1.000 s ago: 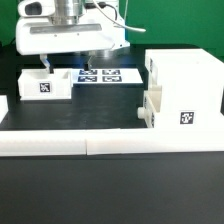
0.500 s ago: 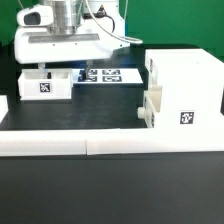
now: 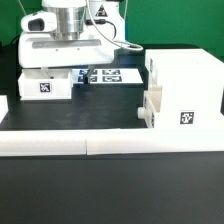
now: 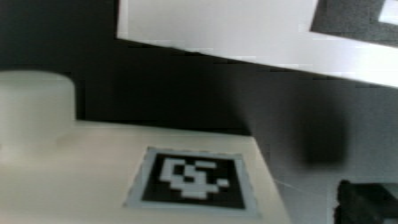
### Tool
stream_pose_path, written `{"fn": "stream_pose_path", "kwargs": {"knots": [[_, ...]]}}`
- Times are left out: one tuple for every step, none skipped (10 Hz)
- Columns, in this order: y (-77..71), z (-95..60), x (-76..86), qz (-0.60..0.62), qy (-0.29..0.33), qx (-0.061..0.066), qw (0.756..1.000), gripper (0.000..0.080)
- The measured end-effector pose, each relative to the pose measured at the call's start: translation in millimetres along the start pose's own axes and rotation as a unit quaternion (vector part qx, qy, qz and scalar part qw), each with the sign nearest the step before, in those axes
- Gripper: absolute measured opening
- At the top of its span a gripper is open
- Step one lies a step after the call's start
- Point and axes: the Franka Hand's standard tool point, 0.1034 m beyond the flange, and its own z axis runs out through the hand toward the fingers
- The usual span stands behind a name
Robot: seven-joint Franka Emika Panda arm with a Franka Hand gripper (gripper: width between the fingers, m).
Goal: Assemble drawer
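The drawer's tall box housing (image 3: 182,88) stands at the exterior view's right. One knobbed tray (image 3: 151,106) sits partly inside it, knob (image 3: 137,113) pointing out. The second tray (image 3: 44,86) lies loose at the left, its tag facing the front. My gripper (image 3: 58,68) straddles the right wall of this tray, its jaws apart and empty. In the wrist view the tray's tag (image 4: 192,178) and a white round knob (image 4: 36,102) are close below. One dark fingertip (image 4: 365,203) shows at the edge; the other is out of view.
The marker board (image 3: 108,75) lies flat behind, between the loose tray and the housing; it also shows in the wrist view (image 4: 231,25). The long low white border wall (image 3: 100,145) runs along the front. A small white block (image 3: 3,108) stands at the far left.
My arm has moved lower over the loose tray. The parts have not moved.
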Motion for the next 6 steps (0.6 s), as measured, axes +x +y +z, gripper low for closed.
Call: {"fn": "stream_pose_path", "kwargs": {"knots": [[-1.0,0.0,0.5,-0.001,0.000,0.000,1.000,0.0514],[-0.9,0.0,0.5,-0.002,0.000,0.000,1.000,0.0514],[-0.9,0.0,0.5,-0.002,0.000,0.000,1.000,0.0375],[-0.9,0.0,0.5,-0.002,0.000,0.000,1.000,0.0239],[-0.9,0.0,0.5,-0.002,0.000,0.000,1.000,0.0239],[-0.9,0.0,0.5,-0.002,0.000,0.000,1.000,0.0063]]}}
